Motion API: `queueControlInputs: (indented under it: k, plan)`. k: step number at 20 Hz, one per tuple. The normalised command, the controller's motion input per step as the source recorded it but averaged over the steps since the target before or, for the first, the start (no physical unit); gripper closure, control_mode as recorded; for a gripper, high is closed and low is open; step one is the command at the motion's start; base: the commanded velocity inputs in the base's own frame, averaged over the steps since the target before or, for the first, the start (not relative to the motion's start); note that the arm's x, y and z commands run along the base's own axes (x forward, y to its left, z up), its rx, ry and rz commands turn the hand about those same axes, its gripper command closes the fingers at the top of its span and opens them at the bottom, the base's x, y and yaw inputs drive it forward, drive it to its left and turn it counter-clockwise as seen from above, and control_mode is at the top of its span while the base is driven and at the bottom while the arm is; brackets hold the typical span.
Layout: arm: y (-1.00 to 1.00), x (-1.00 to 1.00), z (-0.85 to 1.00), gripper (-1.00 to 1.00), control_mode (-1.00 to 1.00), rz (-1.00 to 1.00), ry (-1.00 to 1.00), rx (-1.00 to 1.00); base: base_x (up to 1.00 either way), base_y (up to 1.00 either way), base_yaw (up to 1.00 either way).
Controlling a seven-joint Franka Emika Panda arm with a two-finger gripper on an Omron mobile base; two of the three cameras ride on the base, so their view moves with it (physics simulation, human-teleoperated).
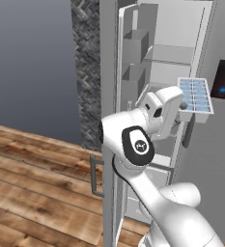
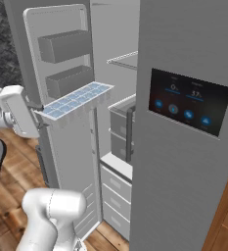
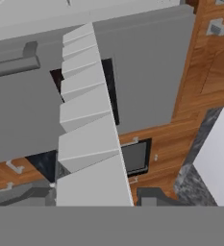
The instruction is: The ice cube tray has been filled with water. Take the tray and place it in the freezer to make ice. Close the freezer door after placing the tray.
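The ice cube tray [image 1: 196,95] is a white tray whose cells hold pale-blue water [image 1: 195,91]. It is held up level in front of the open freezer [image 1: 174,53]. My gripper [image 1: 183,105] is shut on the tray's near short end. From the right, the tray [image 2: 76,100] reaches out from the gripper [image 2: 40,112] toward the freezer [image 2: 121,73] interior, at about shelf height. The hand view looks along the tray's ribbed underside [image 3: 87,125]. The freezer door [image 1: 132,62] stands open to the left, its inner bins facing in; it also appears from the right base [image 2: 61,59].
The fridge's other grey door, with a dark touch-screen [image 2: 189,100], stays closed on the right of the opening. Grey drawers [image 2: 119,128] fill the freezer's lower part under a white shelf [image 2: 124,60]. The open door's bar handle [image 1: 95,176] juts over the wooden floor [image 1: 32,188].
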Motion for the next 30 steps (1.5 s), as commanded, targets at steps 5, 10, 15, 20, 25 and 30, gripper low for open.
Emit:
queueControlInputs:
  k: [5, 10, 15, 20, 25, 30]
  plan:
    - [0.00, 0.04, 0.18, 1.00, -1.00, 0.00, -0.01, 0.00, 0.00, 0.00, 0.00]
    - [0.00, 0.08, 0.08, 1.00, -1.00, 0.00, -0.04, 0.00, 0.00, 0.00, 0.00]
    - [-0.01, 0.22, 0.10, 1.00, -1.00, 0.00, -0.04, 0.00, 0.00, 0.00, 0.00]
    - [-0.12, 0.34, 0.17, 1.00, -1.00, 0.00, -0.05, 0.00, 0.00, 0.00, 0.00]
    - [-0.16, 0.18, 0.22, 1.00, -1.00, 0.00, -0.05, 0.00, 0.00, 0.00, 0.00]
    - [-0.18, 0.10, 0.27, 1.00, -1.00, 0.00, 0.00, 0.00, 0.00, 0.00, 0.00]
